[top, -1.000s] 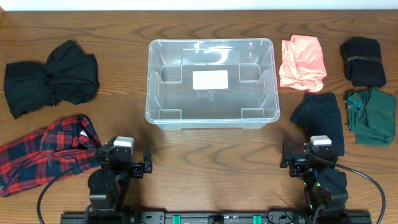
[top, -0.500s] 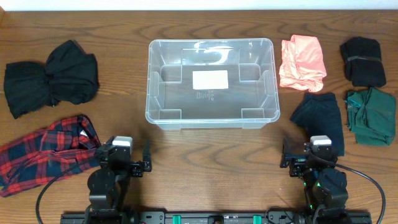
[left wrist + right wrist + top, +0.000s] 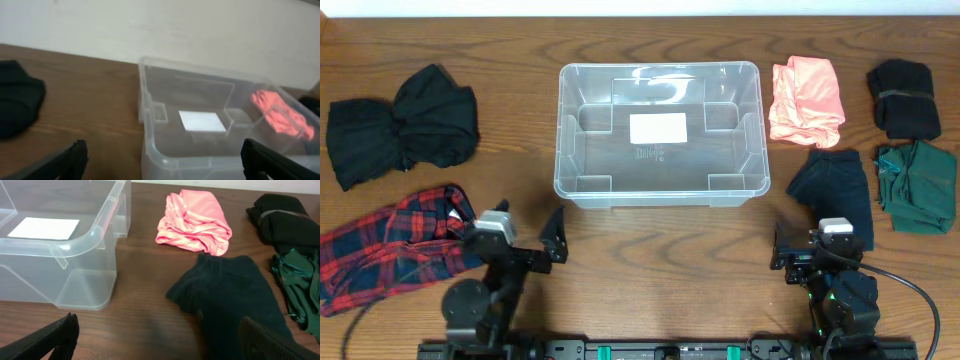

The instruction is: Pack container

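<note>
One clear container shows a white label on its base

A wooden table filled nearly the whole overhead view. Its top was a dark reddish brown, with a bold wavy grain running mostly along its length and a few darker swirls toward the middle. The surface had a dull sheen rather than a gloss. Past the far edge showed a narrow pale strip. In the left wrist view, which was somewhat blurred, a plain off-white wall rose directly behind the table's far edge. The light was soft and even, and the shadows on the wood were short and blurred.
</note>
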You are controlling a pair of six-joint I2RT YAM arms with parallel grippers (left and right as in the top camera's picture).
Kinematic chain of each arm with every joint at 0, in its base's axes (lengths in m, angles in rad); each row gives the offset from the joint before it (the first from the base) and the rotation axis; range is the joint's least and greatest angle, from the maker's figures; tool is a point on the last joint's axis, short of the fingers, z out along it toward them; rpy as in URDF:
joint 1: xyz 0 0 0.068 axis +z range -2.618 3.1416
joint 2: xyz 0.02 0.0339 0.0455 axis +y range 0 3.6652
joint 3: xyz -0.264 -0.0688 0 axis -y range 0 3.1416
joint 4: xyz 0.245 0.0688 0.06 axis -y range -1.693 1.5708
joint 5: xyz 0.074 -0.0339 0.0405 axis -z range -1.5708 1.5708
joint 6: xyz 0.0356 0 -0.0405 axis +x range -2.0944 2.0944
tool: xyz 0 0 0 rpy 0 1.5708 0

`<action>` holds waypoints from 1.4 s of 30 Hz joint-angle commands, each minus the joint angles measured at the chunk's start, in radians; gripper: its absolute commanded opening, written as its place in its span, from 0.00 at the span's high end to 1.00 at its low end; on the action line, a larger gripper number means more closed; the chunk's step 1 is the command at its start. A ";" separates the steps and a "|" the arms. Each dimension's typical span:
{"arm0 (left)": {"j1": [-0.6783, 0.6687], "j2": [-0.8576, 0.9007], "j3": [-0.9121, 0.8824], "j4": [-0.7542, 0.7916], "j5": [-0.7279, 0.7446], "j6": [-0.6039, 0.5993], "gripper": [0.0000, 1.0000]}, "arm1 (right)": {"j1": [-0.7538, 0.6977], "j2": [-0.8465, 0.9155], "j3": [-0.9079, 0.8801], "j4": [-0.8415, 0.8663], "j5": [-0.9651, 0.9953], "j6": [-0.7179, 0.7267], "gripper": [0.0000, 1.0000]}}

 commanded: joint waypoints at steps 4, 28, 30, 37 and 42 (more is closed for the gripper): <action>-0.002 0.338 0.346 -0.115 -0.176 0.019 0.02 | -0.008 -0.002 -0.003 -0.001 0.003 0.003 0.01; 0.044 1.159 1.004 -0.464 -0.290 0.276 0.02 | -0.008 -0.002 -0.003 -0.001 0.003 0.003 0.01; 0.090 1.178 1.004 -0.406 -0.295 0.276 0.02 | -0.008 -0.002 -0.003 -0.001 0.003 0.003 0.01; 0.204 1.311 1.004 -0.339 -0.458 0.280 0.02 | -0.008 -0.002 -0.003 -0.001 0.003 0.003 0.01; 0.211 1.458 1.004 -0.306 -0.572 0.312 0.02 | -0.008 -0.002 -0.003 -0.001 0.003 0.003 0.01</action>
